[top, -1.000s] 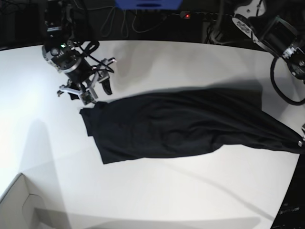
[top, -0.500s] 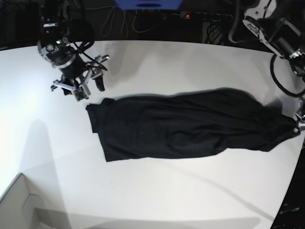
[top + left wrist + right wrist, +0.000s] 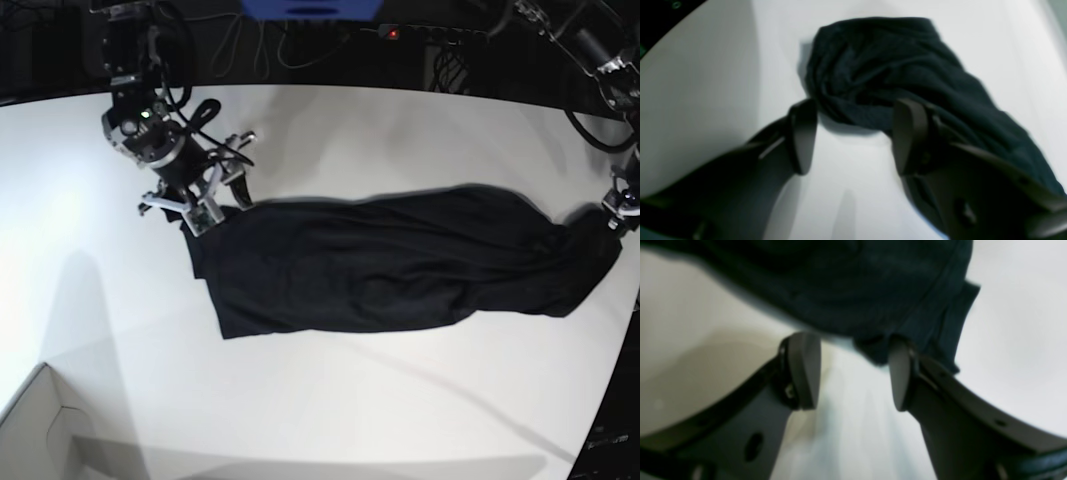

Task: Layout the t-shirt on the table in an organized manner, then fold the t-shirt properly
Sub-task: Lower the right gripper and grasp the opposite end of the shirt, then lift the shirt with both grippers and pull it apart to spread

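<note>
The black t-shirt [image 3: 390, 265] lies stretched out lengthwise across the white table [image 3: 350, 400]. Its right end is bunched into folds [image 3: 880, 66]. My left gripper [image 3: 853, 103] stands open just short of that bunched end, its right finger [image 3: 910, 136] over the fabric and nothing pinched between the fingers. In the base view it sits at the far right edge [image 3: 618, 208]. My right gripper [image 3: 215, 205] is open at the shirt's left end. In the right wrist view the gripper [image 3: 850, 340] has the shirt's hem corner [image 3: 873, 350] right at its fingertips, ungripped.
A pale cardboard box [image 3: 40, 430] sits at the bottom left corner. Cables and a power strip [image 3: 390, 33] run along the dark back edge. The table's curved edge runs down the right side [image 3: 615, 380].
My left gripper has opened and let go of the shirt's right end, which now rests bunched on the table. My right gripper still hovers near the shirt's left corner.
</note>
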`<state>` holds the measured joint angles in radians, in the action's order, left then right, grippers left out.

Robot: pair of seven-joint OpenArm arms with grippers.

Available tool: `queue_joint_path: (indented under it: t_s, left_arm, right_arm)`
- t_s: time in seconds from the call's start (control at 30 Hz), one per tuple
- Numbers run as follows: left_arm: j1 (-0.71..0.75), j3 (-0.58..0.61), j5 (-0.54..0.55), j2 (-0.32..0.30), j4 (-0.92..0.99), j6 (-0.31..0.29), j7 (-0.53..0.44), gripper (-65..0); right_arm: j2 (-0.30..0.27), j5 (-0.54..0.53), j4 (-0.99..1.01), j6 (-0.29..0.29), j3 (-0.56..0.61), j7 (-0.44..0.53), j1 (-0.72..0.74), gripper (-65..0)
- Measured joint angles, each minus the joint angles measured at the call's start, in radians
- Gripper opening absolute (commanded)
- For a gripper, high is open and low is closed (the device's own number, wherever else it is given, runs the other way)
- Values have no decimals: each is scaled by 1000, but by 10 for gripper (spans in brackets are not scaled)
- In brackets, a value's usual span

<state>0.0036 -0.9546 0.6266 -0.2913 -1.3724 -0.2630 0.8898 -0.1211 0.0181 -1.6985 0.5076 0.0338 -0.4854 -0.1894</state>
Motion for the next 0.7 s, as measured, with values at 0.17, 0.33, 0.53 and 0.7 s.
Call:
queue_joint_path:
  t_s: [0.17,0.33,0.53,0.7]
  left_arm:
    - [64,-77,56,7,-43,0,2,-287]
    - [108,-87,60,10,-39,0,3,-287]
    - [132,-84,67,10,-39,0,1,-287]
    - [132,-84,67,41,-40,0,3,-287]
  right_arm:
    - [0,1,47,-3,-2,7,55,-324]
    - [0,2,138,-3,-2,0,85,-326]
    - [0,2,170,-3,-2,3,89,-462]
    - [0,2,159,-3,-3,0,79,-650]
